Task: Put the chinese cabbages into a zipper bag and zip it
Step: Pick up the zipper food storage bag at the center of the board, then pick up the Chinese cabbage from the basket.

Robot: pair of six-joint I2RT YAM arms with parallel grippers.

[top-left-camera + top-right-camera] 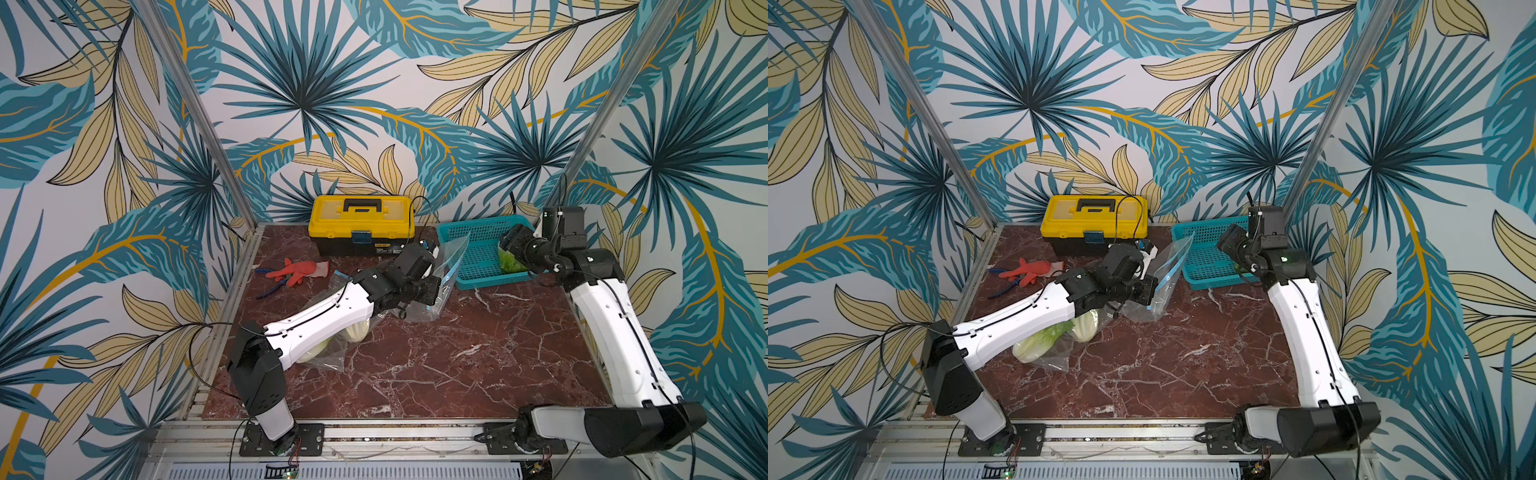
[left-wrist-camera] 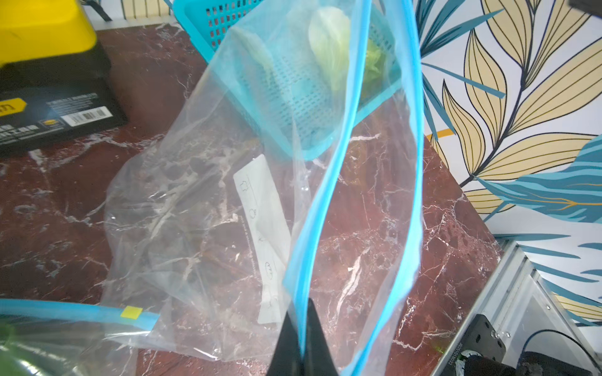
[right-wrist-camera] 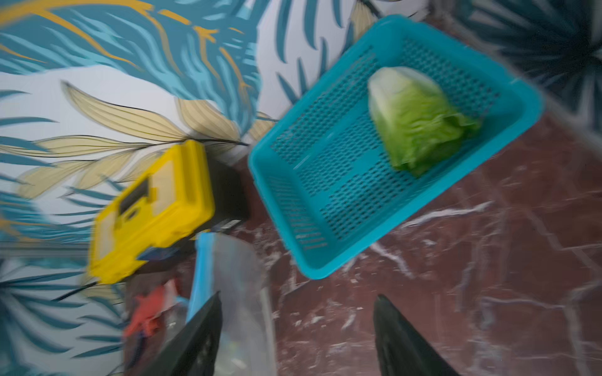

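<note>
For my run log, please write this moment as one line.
left gripper: shut on zipper bag rim | right gripper: open, near basket | cabbage: one in basket

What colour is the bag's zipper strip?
Light blue; zipper strip clearest in left wrist view.

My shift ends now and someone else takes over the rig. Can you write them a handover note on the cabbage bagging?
Left gripper: shut on the blue rim of the zipper bag, holding its mouth up and open. The bag looks empty.
Right gripper: open, empty, near the teal basket.
Cabbages: one cabbage lies in the basket. Two more cabbages lie under the left arm amid clear plastic; I cannot tell whether they are bagged.
Done: bag presented.
Left: bag the cabbages, zip.
</note>
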